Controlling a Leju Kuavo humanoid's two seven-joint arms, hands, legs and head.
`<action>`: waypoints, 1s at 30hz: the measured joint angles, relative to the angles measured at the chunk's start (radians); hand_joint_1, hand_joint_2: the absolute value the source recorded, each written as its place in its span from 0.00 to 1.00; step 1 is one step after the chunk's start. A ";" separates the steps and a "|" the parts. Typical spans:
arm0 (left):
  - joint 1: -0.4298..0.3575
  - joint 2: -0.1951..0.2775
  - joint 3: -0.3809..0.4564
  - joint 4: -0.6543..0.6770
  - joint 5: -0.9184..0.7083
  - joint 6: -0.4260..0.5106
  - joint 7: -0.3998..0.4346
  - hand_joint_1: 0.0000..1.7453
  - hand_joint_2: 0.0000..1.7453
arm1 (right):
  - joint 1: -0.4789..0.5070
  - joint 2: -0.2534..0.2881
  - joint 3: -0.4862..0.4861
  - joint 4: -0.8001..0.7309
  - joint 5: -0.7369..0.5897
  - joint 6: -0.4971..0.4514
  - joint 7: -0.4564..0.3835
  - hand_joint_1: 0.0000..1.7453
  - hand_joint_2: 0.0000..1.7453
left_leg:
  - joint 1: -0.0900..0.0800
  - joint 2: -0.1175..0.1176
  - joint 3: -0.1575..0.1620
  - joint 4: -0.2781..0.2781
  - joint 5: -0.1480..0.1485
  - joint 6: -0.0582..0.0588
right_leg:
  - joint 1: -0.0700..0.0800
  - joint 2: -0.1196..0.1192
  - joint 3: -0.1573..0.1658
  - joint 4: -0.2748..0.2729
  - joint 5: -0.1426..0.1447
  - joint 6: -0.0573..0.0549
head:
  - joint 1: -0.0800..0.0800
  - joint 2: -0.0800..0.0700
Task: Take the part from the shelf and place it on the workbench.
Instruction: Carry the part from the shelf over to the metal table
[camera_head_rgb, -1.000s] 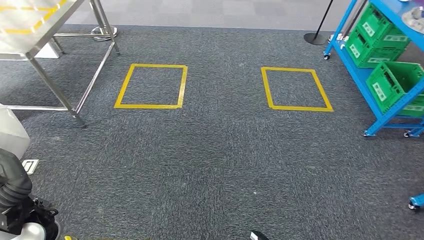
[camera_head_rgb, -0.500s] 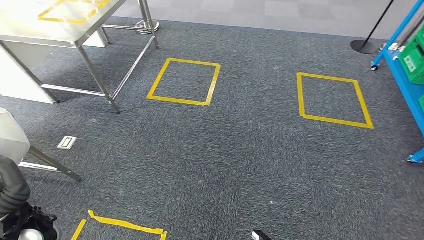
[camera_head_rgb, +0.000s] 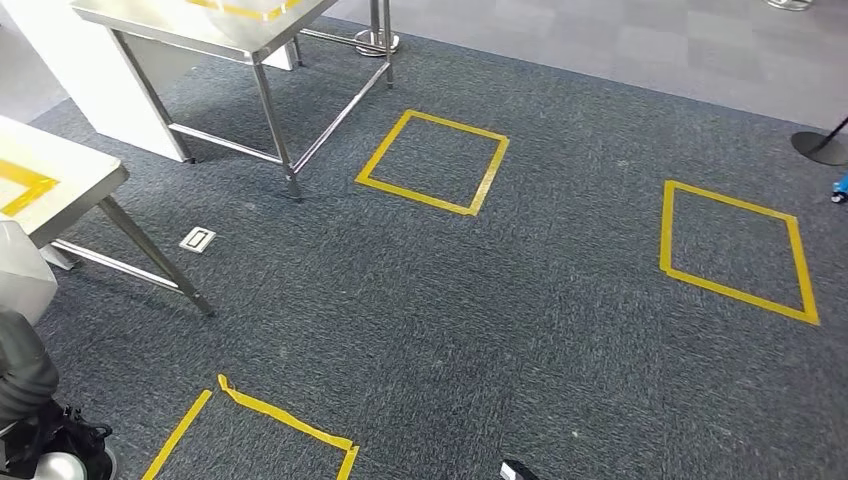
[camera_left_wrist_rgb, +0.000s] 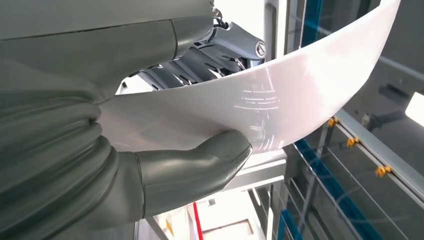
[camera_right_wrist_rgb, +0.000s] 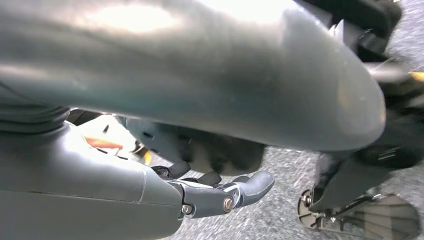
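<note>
Left hand: the left hand (camera_left_wrist_rgb: 165, 125) grasps the curved white glossy plastic part (camera_left_wrist_rgb: 280, 95), grey thumb (camera_left_wrist_rgb: 200, 165) pressed on one face, darker fingers (camera_left_wrist_rgb: 200, 62) on the other.
Right hand: the right hand (camera_right_wrist_rgb: 220, 192) has its fingers curled, nothing seen in them.
Floor: dark grey carpet (camera_head_rgb: 480, 300) with yellow tape squares (camera_head_rgb: 433, 162); steel-legged workbench (camera_head_rgb: 230, 30) far left.
</note>
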 joint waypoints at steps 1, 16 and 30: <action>0.000 0.000 0.000 0.001 0.000 0.000 0.000 1.00 1.00 | 0.002 0.000 0.000 0.000 0.000 0.000 0.000 0.00 0.00 | 0.000 -0.015 -0.001 0.001 0.001 0.000 | 0.000 0.002 -0.014 0.022 0.004 -0.001 | 0.000 0.000; -0.037 -0.007 -0.002 0.018 0.003 0.016 0.001 1.00 1.00 | 0.002 0.006 0.002 0.000 -0.007 -0.015 -0.010 0.00 0.00 | 0.001 0.024 -0.135 0.253 -0.112 -0.059 | 0.001 -0.039 0.107 -0.267 0.151 -0.058 | -0.008 0.000; -0.050 -0.008 0.002 0.006 -0.005 -0.002 0.001 1.00 1.00 | -0.001 0.007 0.004 0.000 -0.023 -0.017 -0.022 0.00 0.00 | -0.001 0.013 -0.010 0.007 0.003 0.005 | 0.002 -0.003 0.017 -0.030 0.010 0.000 | 0.003 0.000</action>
